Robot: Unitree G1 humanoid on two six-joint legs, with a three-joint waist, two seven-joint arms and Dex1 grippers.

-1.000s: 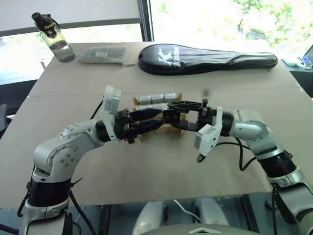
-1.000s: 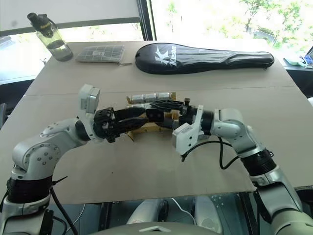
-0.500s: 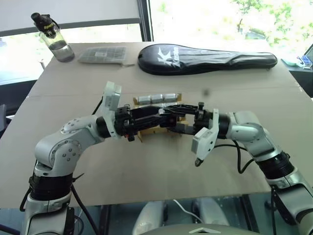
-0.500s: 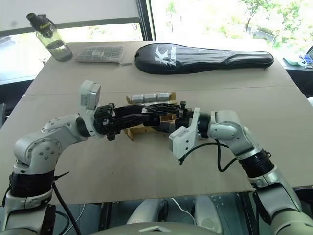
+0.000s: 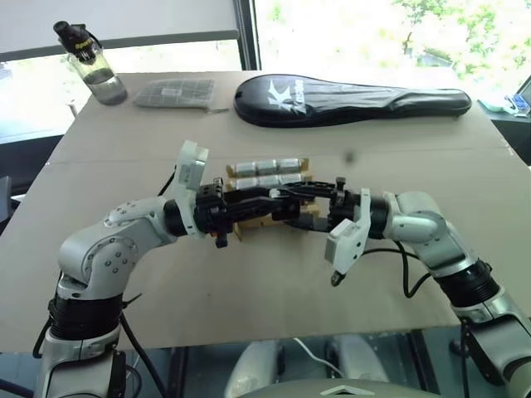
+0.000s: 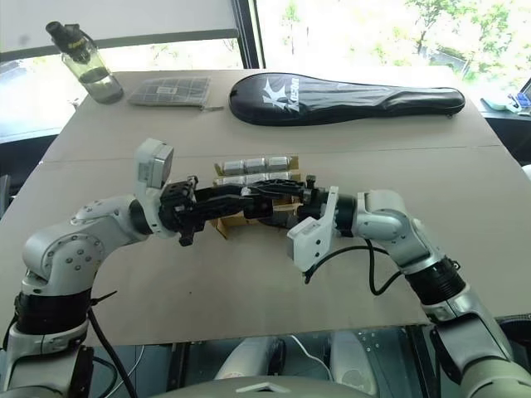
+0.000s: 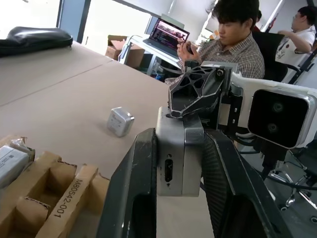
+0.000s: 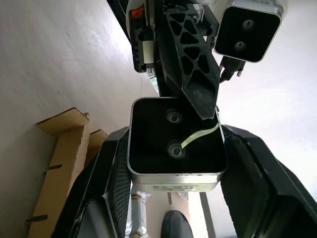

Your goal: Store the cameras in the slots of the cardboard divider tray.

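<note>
Left fingers closed — camera clamped.

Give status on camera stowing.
Done: a row of cameras sits in the tray's far slots. In hand: left end effector clamps one camera over the tray, right end effector at it. Left: slot that one, then the loose camera on the table; near slots empty.

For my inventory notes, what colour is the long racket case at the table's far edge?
Black, with white lettering; the racket case shows best in the right eye view.
</note>
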